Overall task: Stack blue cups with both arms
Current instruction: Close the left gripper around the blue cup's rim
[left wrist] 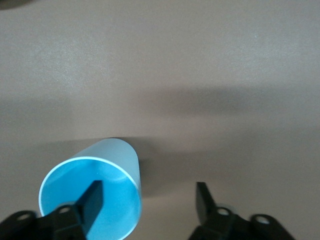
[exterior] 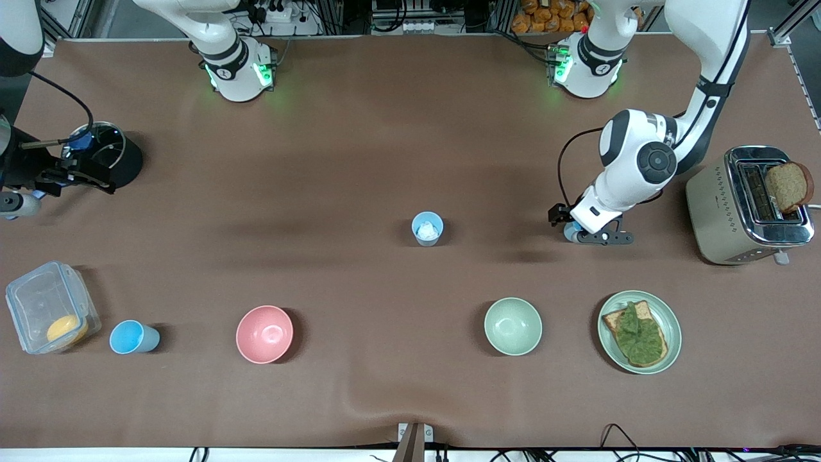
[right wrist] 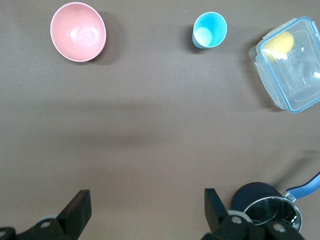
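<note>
The left gripper [left wrist: 147,200], spread wide, is set low at three o'clock of the pale blue cup [exterior: 427,228], one finger at the mouth of another blue cup [left wrist: 115,155]; that cup's wall is best centred between the fingers before closing. The right gripper [right wrist: 145,210], also wide, is parked beside the pot [right wrist: 267,212] at nine o'clock. A white bit is held in the pale cup, and the sky-blue cup [exterior: 131,337] at eight o'clock is empty.

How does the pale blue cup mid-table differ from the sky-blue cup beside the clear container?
The pale blue plastic cup holds a white bit; the brighter sky-blue plastic cup looks empty. The pale cup stands mid-table, farther from the front camera; the sky-blue one stands nearer, at the right arm's end, beside the clear lidded container. Both are upright, handleless and unheld.
</note>
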You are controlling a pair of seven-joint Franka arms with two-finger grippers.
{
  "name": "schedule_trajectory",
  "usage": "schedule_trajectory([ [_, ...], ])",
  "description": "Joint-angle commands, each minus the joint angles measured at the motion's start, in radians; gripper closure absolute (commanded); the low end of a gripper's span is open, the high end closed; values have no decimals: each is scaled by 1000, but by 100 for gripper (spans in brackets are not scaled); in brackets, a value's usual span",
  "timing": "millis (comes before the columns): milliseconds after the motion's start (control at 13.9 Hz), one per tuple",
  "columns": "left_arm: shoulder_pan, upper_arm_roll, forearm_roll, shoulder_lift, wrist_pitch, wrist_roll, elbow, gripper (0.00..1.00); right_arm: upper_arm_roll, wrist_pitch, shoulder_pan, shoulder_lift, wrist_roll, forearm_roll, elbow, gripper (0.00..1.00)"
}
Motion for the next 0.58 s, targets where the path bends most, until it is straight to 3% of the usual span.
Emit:
schedule_trajectory([
  [0,6,0,26,-10,13,21,-13,61,-5,-10,4,16,15,-3,17,0],
  [72,6,0,29,-12,13,21,-22,62,-5,-10,5,16,16,-3,17,0],
  [360,11,11,64,-15,8,21,-30,80,-5,-10,10,16,4,-3,19,0],
  [504,11,11,65,-34,-16,-6,-29,80,-5,-10,12,16,7,-3,19,0],
])
